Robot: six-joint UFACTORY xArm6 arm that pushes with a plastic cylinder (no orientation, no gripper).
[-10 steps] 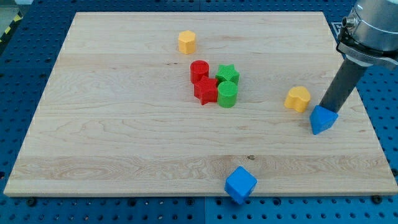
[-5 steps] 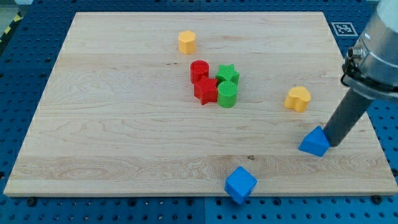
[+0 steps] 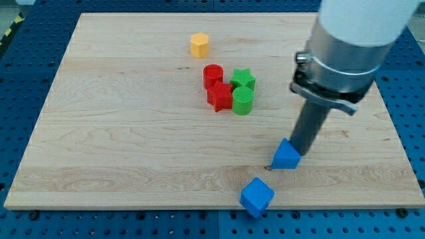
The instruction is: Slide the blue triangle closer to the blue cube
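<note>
Pushing the blue triangle toward the blue cube, contact on its upper right side.

I have no jaws on this rig to open or close, only a rod; my tip (image 3: 300, 152) sits against the upper right of the blue triangle (image 3: 286, 155), on the wooden board (image 3: 119, 133). The blue cube (image 3: 257, 196) lies near, down and to the view's left of my tip, at the board's bottom edge. I judge the triangle light, rigid and quick to slide, likely to pivot off an angled face, so I would press mid-face, opposite the cube. The red and green cluster (image 3: 229, 89) sits well apart, above left.
</note>
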